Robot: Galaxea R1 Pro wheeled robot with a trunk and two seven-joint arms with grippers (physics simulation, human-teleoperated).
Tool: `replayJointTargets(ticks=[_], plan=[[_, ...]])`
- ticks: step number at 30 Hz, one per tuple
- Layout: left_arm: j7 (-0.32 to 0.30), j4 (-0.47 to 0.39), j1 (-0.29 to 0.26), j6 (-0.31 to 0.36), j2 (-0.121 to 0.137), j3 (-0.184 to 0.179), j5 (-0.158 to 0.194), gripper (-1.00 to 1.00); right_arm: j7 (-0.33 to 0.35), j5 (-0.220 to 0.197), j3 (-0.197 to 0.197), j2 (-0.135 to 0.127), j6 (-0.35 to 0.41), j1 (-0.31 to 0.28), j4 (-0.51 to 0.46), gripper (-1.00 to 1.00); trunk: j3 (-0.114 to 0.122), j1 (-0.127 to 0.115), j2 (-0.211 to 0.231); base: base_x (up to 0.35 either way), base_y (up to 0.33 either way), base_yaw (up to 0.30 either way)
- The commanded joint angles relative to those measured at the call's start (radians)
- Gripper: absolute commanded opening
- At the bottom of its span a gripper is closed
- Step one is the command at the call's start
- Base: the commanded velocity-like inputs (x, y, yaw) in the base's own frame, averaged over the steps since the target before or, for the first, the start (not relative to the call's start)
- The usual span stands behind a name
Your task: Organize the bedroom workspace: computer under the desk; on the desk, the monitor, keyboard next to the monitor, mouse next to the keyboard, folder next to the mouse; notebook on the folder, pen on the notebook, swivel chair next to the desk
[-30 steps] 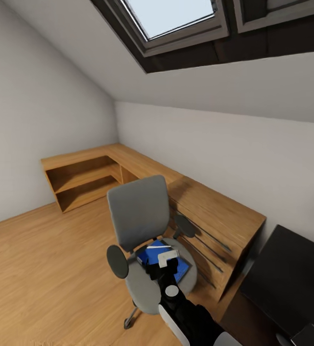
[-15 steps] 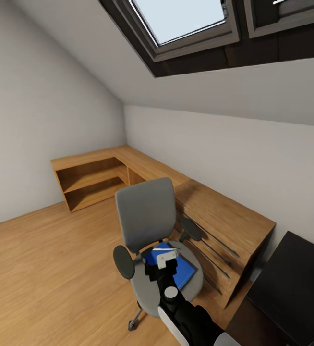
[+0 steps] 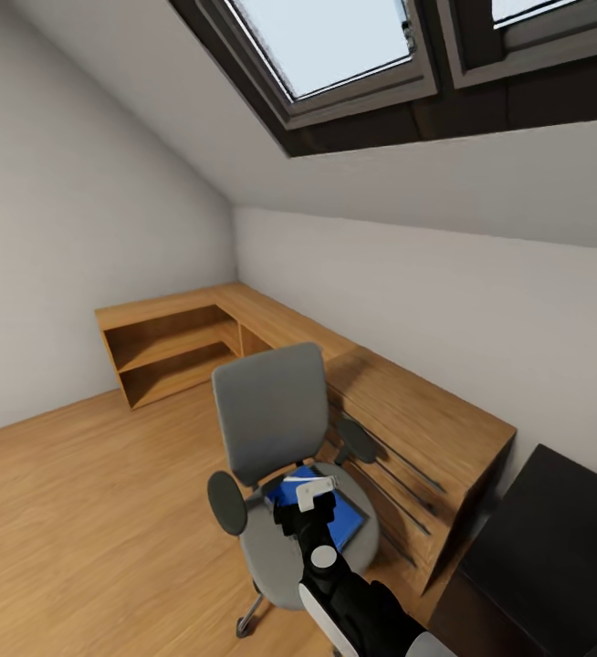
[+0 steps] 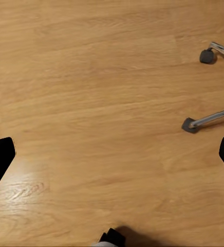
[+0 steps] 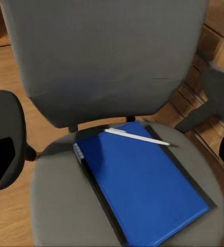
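One hand (image 3: 306, 497) over folder (image 5: 143, 188)

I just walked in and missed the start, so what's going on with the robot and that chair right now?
The robot's right gripper hovers open above the seat of the grey swivel chair, holding nothing. On the seat lies the blue folder on top of a dark notebook, with a white pen across the folder's far edge. The left gripper is open over bare wood floor beside the chair's chrome legs. The black desk stands off to the right. Nothing is picked up yet.
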Motion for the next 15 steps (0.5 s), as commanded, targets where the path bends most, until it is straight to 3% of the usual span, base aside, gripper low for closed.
replayJointTargets(ticks=[1,6,15], plan=[[0.002,-0.002,0.001,-0.004,0.0,0.003,0.011,1.0,-0.007,-0.003,0.004,0.0,0.006,-0.001,-0.001,1.0,0.0,0.0,-0.001,0.0,-0.283,0.0],[0.001,-0.002,0.001,-0.004,0.001,0.017,0.01,1.0,-0.007,-0.003,0.004,0.0,0.005,-0.001,-0.001,1.0,0.002,0.0,-0.001,0.0,-0.206,0.0],[0.002,-0.003,0.001,-0.004,0.002,0.055,0.01,1.0,-0.003,-0.003,0.004,0.0,-0.001,-0.001,0.008,1.0,0.002,0.0,-0.001,0.0,-0.024,0.0]])
